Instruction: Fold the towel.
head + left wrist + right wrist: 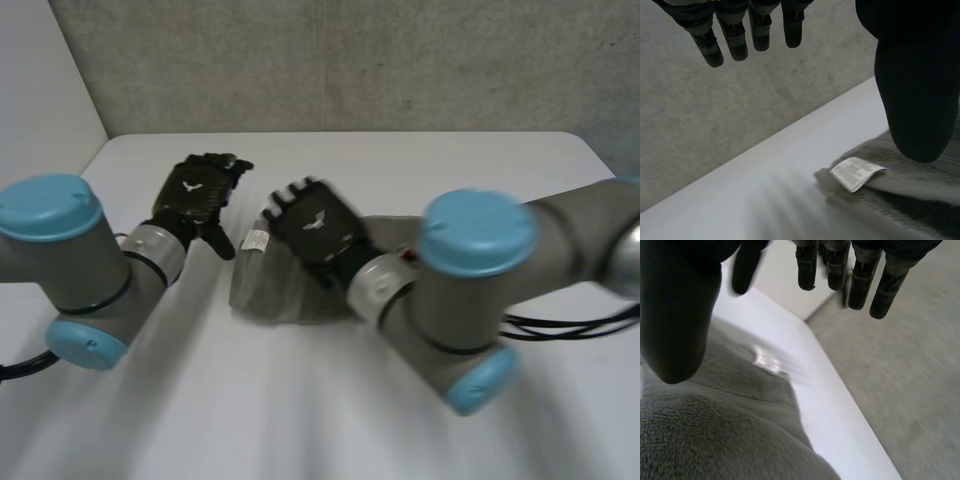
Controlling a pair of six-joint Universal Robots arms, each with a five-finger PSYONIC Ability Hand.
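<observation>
The towel [280, 295], likely soft, limp and light, lies folded at centre frame on the counter [420, 170]. The left hand [195, 192] and right hand [318, 222] hang released and empty. The corner by its label [256, 240] looks the likeliest hold.

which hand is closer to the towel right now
Right. The right hand is over the towel, fingers straight; the left hand is beside it, over bare table near the label corner.

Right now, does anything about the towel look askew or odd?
The grey towel lies in a fairly flat fold, and its white label sticks out at the corner nearest the left hand. Nothing looks spilled or damaged.
</observation>
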